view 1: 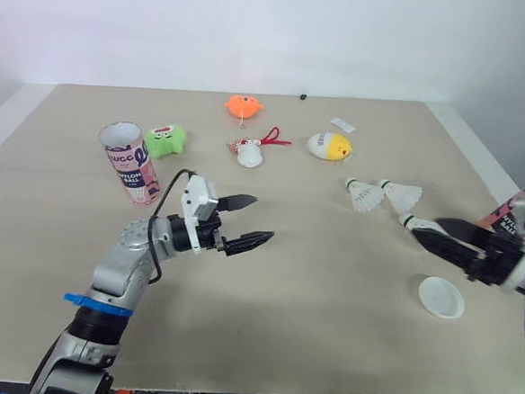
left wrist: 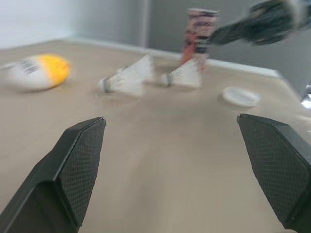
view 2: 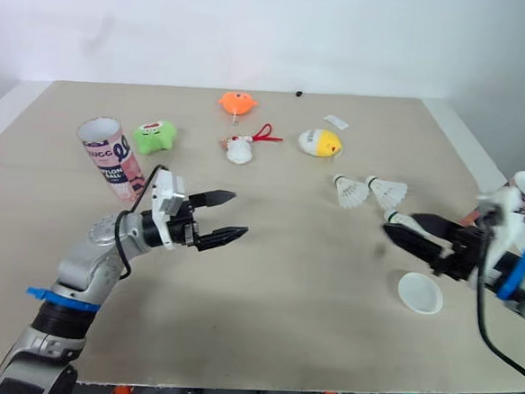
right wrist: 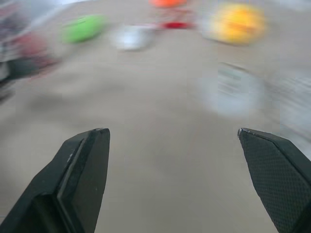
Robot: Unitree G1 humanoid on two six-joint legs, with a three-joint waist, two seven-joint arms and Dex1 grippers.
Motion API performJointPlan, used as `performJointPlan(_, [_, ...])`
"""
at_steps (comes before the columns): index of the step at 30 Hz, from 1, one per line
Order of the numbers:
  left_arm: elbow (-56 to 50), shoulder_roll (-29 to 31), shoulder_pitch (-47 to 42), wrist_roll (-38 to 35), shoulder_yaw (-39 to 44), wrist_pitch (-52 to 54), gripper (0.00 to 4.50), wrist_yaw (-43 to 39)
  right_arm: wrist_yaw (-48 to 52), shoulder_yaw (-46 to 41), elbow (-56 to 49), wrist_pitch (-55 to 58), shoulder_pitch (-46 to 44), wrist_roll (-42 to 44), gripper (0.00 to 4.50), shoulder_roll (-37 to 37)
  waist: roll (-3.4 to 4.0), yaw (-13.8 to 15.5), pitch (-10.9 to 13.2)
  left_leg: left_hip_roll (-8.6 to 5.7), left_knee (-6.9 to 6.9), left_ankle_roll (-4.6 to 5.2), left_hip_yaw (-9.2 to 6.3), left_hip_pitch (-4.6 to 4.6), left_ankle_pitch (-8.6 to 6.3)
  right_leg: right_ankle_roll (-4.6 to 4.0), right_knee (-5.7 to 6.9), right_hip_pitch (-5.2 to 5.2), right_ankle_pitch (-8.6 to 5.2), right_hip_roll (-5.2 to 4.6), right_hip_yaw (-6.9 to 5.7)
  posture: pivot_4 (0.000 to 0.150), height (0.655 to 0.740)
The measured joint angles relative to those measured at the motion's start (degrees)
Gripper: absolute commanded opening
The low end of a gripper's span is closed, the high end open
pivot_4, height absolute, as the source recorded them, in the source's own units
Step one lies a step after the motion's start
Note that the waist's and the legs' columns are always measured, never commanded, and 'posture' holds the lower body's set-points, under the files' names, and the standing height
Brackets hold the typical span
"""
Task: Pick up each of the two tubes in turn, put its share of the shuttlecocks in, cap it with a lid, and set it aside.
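An open pink tube (view 1: 128, 162) stands upright at the left of the table. A second pink tube (view 1: 516, 213) stands at the far right edge, partly hidden behind my right arm. Two white shuttlecocks (view 1: 364, 196) (view 1: 401, 194) lie side by side right of centre. A third white shuttlecock (view 1: 414, 223) lies at the tips of my right gripper (view 1: 429, 231), which is open and low over the table. A white lid (view 1: 441, 297) lies flat nearer the front, beside that arm. My left gripper (view 1: 247, 221) hovers open and holds nothing, to the right of the left tube.
Small toys lie across the back: an orange one (view 1: 243, 105), a green one (view 1: 165, 140) beside the left tube, a white one with a red cord (view 1: 250, 151) and a yellow-and-white egg (view 1: 329, 146). A white tag (view 1: 343, 124) lies behind the egg.
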Motion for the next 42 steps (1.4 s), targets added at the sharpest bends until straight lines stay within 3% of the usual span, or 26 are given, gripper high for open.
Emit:
performJointPlan(4, [-7.9, 2.1, 9.0, -0.3, 3.7, 3.3, 4.5, 6.2, 2.5, 14.6, -4.5, -2.3, -6.7, -1.0, 4.49, 4.1, -0.22, 0.1, 0.1, 0.02, -0.02, -0.01, 0.02, -0.01, 0.0, -0.07, 0.0, -0.01, -0.04, 0.04, 0.09, 0.15, 0.74])
performJointPlan(9, [-20.0, 1.3, 22.6, 0.2, 8.3, 4.6, 4.5, 16.6, 4.3, 28.9, 0.0, -8.3, -17.0, -7.6, 4.49, 12.1, -0.45, 0.0, 0.2, 0.04, -0.03, -0.07, 0.21, -0.12, -0.05, 0.2, -0.02, -0.17, 0.07, 0.01, 0.28, 0.15, 0.74])
performJointPlan(18, [-23.3, -8.8, 35.6, 7.7, 15.3, -4.8, 4.5, 33.4, 8.8, 34.0, 7.0, -13.7, -22.6, -12.0, 4.49, 18.0, -0.63, 1.0, 0.2, 0.1, -0.02, -0.08, 0.42, -0.18, -0.06, -0.11, -0.02, -0.33, 0.02, -0.02, 0.31, 0.15, 0.74])
performJointPlan(23, [-18.3, -9.1, 34.8, 8.0, 18.4, -7.2, 4.5, 35.8, 7.9, 34.1, 7.1, -14.7, -23.1, -13.1, 4.49, 20.1, -0.65, 1.1, 0.2, 0.22, -0.01, -0.08, 0.4, -0.18, -0.05, -0.2, -0.01, -0.36, 0.06, 0.12, 0.27, 0.15, 0.74])
performJointPlan(33, [-8.0, -3.8, 23.3, 7.9, 19.5, -7.4, 4.5, 34.4, -4.5, 29.2, 7.1, -16.5, -22.4, -14.8, 4.49, 26.0, -0.68, 1.0, 0.2, 0.33, -0.04, -0.1, 0.45, -0.23, -0.06, -0.04, -0.01, -0.43, 0.2, 0.23, 0.31, 0.15, 0.74])
performJointPlan(42, [-0.6, -2.0, 15.2, 8.8, 18.8, -6.1, 4.5, 35.1, -8.1, 26.6, 6.1, -16.4, -21.4, -13.9, 4.49, 26.7, -0.69, 1.0, 0.2, 0.33, -0.05, -0.1, 0.44, -0.25, -0.06, 0.02, -0.01, -0.43, 0.24, 0.25, 0.31, 0.15, 0.74])
